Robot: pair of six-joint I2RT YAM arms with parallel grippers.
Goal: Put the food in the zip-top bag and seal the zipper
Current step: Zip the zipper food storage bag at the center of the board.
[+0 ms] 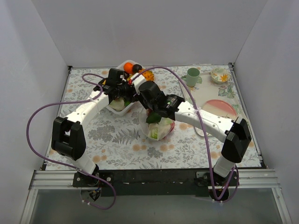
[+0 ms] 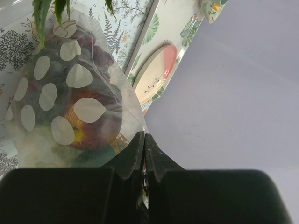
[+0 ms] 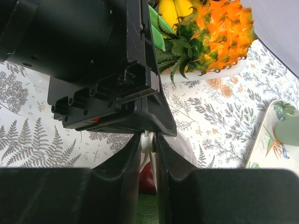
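Note:
The zip-top bag [image 1: 159,127] hangs between the two grippers at mid-table, clear with white oval spots. Inside it lies the food: a red round fruit [image 2: 88,123], dark grapes [image 2: 96,53] and a pale leafy vegetable [image 2: 39,147]. My left gripper [image 2: 144,135] is shut on the bag's top edge. My right gripper [image 3: 148,137] is pinched on the zipper's small white slider [image 3: 148,142], right against the left gripper's black body [image 3: 93,70]. A red fruit shows below, between the right fingers. In the top view both grippers meet above the bag, their fingertips hidden.
A white tray [image 1: 120,111] behind the grippers holds an orange [image 1: 127,66], a pineapple [image 3: 219,32] and a banana. A green cup [image 1: 192,77], a small patterned bowl [image 1: 219,74] and a pink plate [image 1: 219,109] stand at the right. White walls enclose the table.

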